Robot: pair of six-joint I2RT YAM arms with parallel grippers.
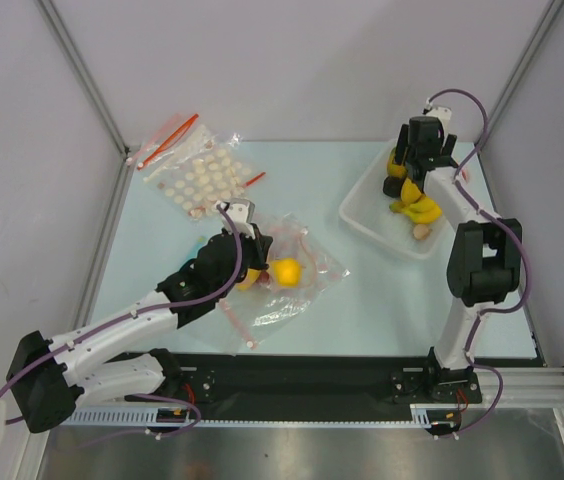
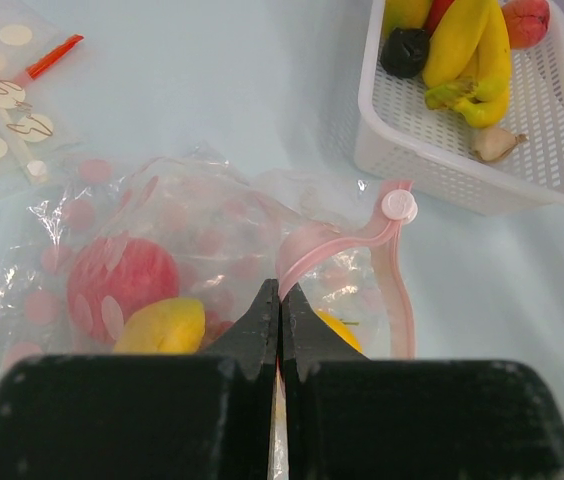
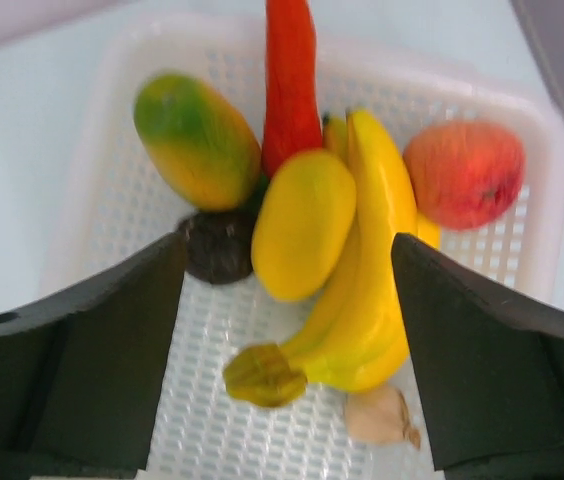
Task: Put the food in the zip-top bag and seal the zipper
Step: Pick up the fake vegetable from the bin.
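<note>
The crinkly clear zip-top bag (image 1: 292, 285) lies mid-table, faint pink dots on its film. It holds a red fruit (image 2: 122, 285) and yellow fruits (image 2: 162, 328). Its pink zipper (image 2: 402, 300) curves open in a loop. My left gripper (image 2: 280, 300) is shut on that strip at the bag's mouth; it also shows in the top view (image 1: 252, 262). My right gripper (image 3: 287, 245) is open and empty, hovering over the white basket (image 3: 112, 300). Below it lie bananas (image 3: 362, 300), a yellow fruit (image 3: 302, 225), a red chili (image 3: 290, 80), a mango (image 3: 197, 140), a dark round fruit and a peach (image 3: 462, 175).
The basket (image 1: 362, 215) stands at the back right. A small garlic bulb (image 3: 377, 415) lies in it. Clear bags with white dots (image 1: 202, 180) and red strips (image 1: 170, 140) lie at the back left. Grey walls close the table's back and sides.
</note>
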